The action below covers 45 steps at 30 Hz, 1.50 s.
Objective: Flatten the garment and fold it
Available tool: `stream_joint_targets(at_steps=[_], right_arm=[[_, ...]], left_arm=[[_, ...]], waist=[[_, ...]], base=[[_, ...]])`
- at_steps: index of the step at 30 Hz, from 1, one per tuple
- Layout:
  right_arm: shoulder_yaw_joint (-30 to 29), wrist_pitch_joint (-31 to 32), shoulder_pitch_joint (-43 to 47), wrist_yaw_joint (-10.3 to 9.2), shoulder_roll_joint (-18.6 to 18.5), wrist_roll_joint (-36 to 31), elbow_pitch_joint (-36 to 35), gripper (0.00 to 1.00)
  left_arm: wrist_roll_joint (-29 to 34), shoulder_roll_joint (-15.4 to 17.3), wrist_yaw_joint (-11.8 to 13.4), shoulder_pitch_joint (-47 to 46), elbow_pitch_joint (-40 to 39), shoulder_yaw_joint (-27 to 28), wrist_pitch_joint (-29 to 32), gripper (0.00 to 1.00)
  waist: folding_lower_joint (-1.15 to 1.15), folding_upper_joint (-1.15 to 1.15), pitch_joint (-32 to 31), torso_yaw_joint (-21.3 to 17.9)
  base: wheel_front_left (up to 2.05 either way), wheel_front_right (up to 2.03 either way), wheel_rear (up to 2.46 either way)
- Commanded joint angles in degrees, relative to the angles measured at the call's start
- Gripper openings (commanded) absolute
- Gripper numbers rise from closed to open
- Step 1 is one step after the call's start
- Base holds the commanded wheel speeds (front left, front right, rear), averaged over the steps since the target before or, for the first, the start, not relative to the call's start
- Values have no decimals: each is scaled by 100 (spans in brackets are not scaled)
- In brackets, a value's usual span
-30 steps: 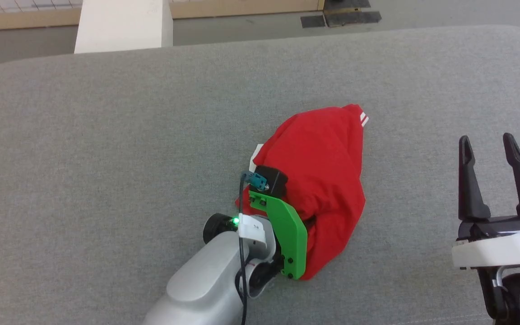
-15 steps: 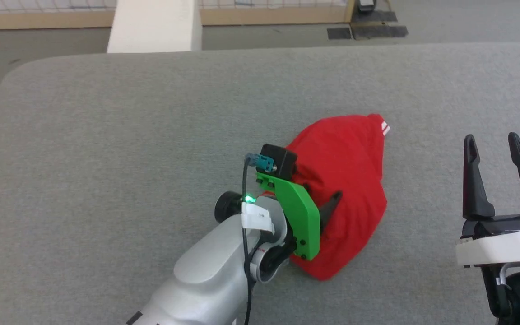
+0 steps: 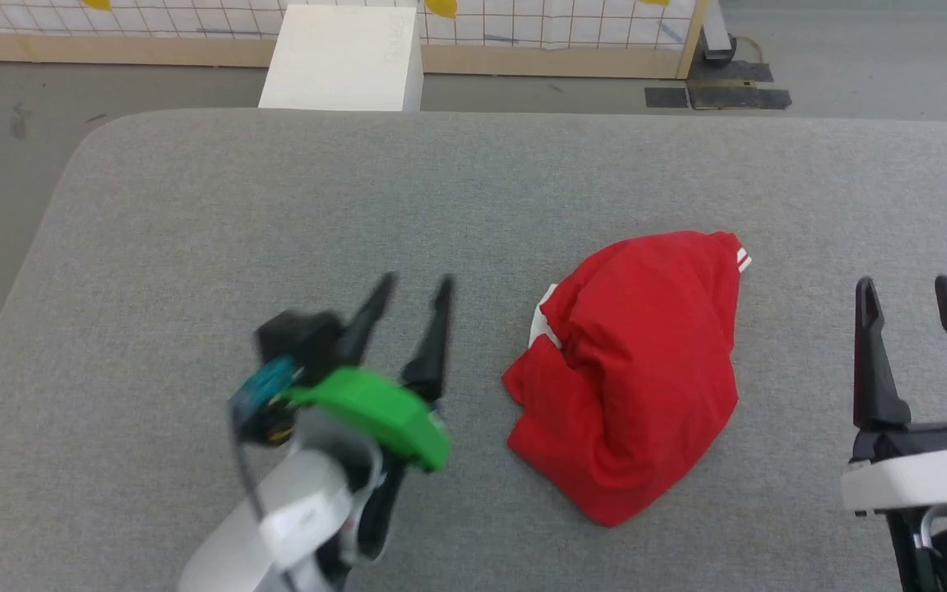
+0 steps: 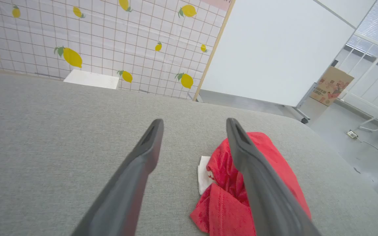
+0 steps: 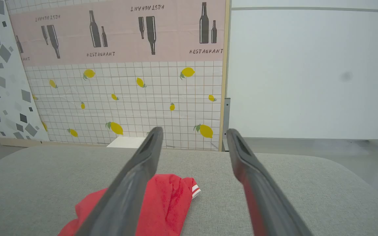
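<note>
While the garment (image 3: 630,370) lay as a crumpled red heap on the grey table (image 3: 276,205), a little right of the centre of the head view, neither gripper touched it. A small white part (image 3: 541,316) came out at the left edge of the heap, and a piece of red-white striped trim (image 3: 742,259) showed at its upper right corner.

The left gripper (image 3: 416,286) was in the lower middle of the head view, left of the garment, with a strip of bare table between them. It looked blurred there. Its two dark fingers pointed up the frame, leaned slightly to the right, and stood wide apart with nothing between them. A green plate (image 3: 375,411) sat on its wrist. In the left wrist view the fingers were also spread wide. The garment was at the lower right of that view, partly hidden behind the right-hand finger.

The right gripper (image 3: 905,288) stood at the lower right edge of the head view, to the right of the garment and clearly apart from it. Its fingers pointed up the frame, wide open and empty. In the right wrist view the garment lay at the bottom, left of centre, partly behind the left-hand finger.

Beyond the far edge of the table, at the top of the head view, stood a white box (image 3: 342,57) in front of a gridded wall panel (image 3: 523,20) with yellow lemons.
</note>
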Motion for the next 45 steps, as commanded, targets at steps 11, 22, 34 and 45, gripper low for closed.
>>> stream_joint_targets(at_steps=[11,22,34,45], right_arm=[[-50,-25,460,-8,2,52,267,100],[-150,-43,553,-8,2,74,506,100],[-23,1590,-1014,-8,-55,-155,542,100],[990,3793,-2416,-8,-1160,614,1640,100]], left_arm=[[1732,230,378,2122,-1403,1509,-421,100],[2473,-347,-63,2833,-1474,2032,-423,100],[2826,-826,-571,2677,-1312,2287,-423,100],[2933,-1129,-898,2328,-1031,2288,-423,100]], waist=[[0,0,-142,78],[0,0,-256,179],[0,0,113,349],[0,0,688,701]], base=[[0,0,0],[0,0,0],[0,0,0],[0,0,0]])
